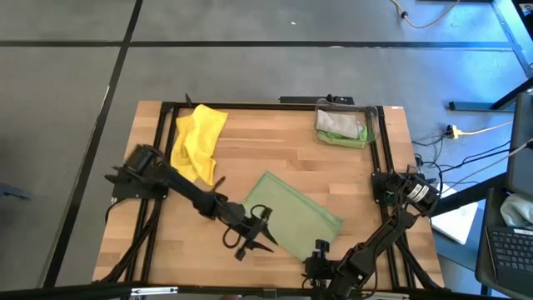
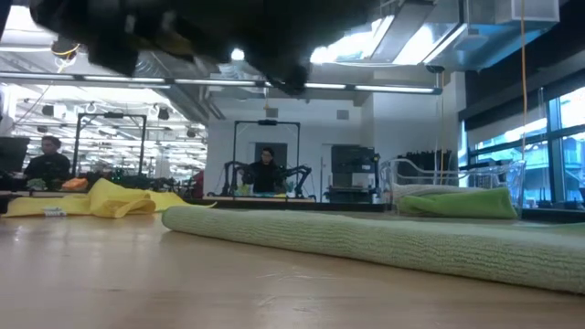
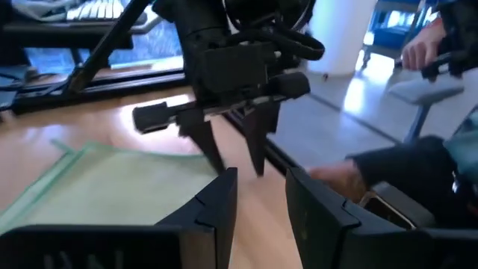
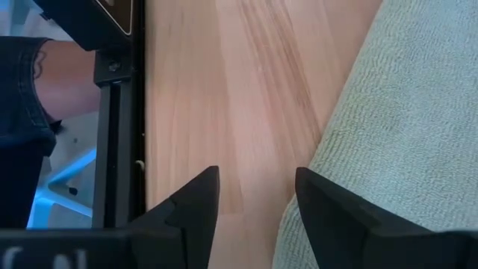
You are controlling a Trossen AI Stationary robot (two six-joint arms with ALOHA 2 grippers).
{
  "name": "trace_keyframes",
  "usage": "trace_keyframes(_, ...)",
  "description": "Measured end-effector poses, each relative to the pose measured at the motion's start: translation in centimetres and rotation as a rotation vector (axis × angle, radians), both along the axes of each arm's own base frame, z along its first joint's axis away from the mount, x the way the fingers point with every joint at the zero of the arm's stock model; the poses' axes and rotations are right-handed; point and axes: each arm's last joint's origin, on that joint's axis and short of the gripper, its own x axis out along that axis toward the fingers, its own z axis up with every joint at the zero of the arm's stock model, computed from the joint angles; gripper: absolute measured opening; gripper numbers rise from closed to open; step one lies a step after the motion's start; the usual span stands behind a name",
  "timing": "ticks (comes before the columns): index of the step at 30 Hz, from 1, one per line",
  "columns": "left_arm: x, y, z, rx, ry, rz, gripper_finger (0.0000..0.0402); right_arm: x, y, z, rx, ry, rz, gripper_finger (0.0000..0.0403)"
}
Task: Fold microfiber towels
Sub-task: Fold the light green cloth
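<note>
While my right gripper (image 4: 254,202) sits low at the near edge of the table w/ fingers apart and nothing between them, the pale olive-green towel (image 1: 296,215) lies flat mid-table, its near edge just beside one finger. My left gripper (image 1: 256,236) hovers beside the middle of the towel's near edge, fingers part open, also empty. I judge we're setting up another fold: next both need to pinch that near edge and carry it over; yellow towel (image 1: 198,140) waits far-left, others in the bin (image 1: 376,112).
</note>
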Motion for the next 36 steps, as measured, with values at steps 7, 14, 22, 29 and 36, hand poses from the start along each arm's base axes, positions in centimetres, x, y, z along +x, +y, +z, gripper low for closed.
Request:
trace_keyframes(7, 4.2, -3.1, -1.5, -0.049, -0.079, -0.079, 0.0108, 0.0, 0.0, 0.0, 0.000, -0.005, 0.003, 0.0180)
trace_keyframes(14, 7.4, -4.6, -4.0, 0.030, 0.115, -0.084, 0.0108, 0.0, 0.0, 0.1, 0.000, -0.006, 0.002, 0.0174)
trace_keyframes(22, 8.6, -2.1, -5.3, 0.081, 0.192, 0.057, 0.0108, -0.1, 0.3, 0.1, 0.011, -0.014, 0.008, 0.0159)
trace_keyframes(29, 7.6, -0.6, -7.2, 0.110, 0.286, 0.078, 0.0108, -0.3, 0.5, 0.2, 0.018, -0.018, 0.012, 0.0153)
trace_keyframes(36, 7.3, -0.6, -7.5, 0.113, 0.295, 0.074, 0.0108, -0.6, 0.4, 0.0, 0.013, -0.005, 0.004, 0.0153)
